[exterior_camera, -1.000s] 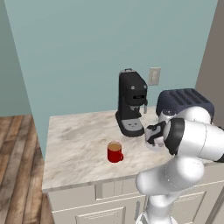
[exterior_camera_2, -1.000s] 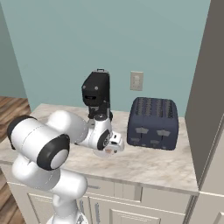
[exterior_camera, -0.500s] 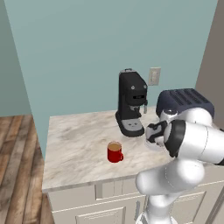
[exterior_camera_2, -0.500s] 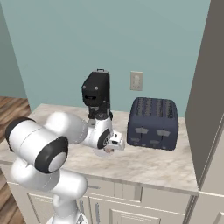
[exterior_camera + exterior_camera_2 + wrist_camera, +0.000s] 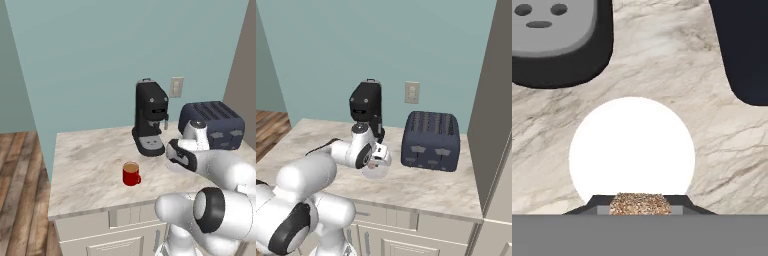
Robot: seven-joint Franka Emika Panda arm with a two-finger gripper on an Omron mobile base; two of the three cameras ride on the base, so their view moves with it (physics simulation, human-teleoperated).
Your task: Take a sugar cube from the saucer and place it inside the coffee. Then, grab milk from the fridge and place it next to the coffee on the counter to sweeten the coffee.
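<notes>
While arm hides saucer (image 5: 632, 145), pincer (image 5: 639, 204) clamps sugar cube (image 5: 639, 204)

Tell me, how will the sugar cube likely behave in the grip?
The sugar cube looks grainy, so it may crumble if squeezed hard. It is tiny beside the saucer, so probably very light. Its flat sides suit the shut gripper; rolling seems unlikely.

Even bright rendered light; saucer (image 5: 632, 145) blown white; shadows faint, perhaps none.

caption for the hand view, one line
Claw shut on the tiny tan sugar cube above the round white saucer.
</notes>
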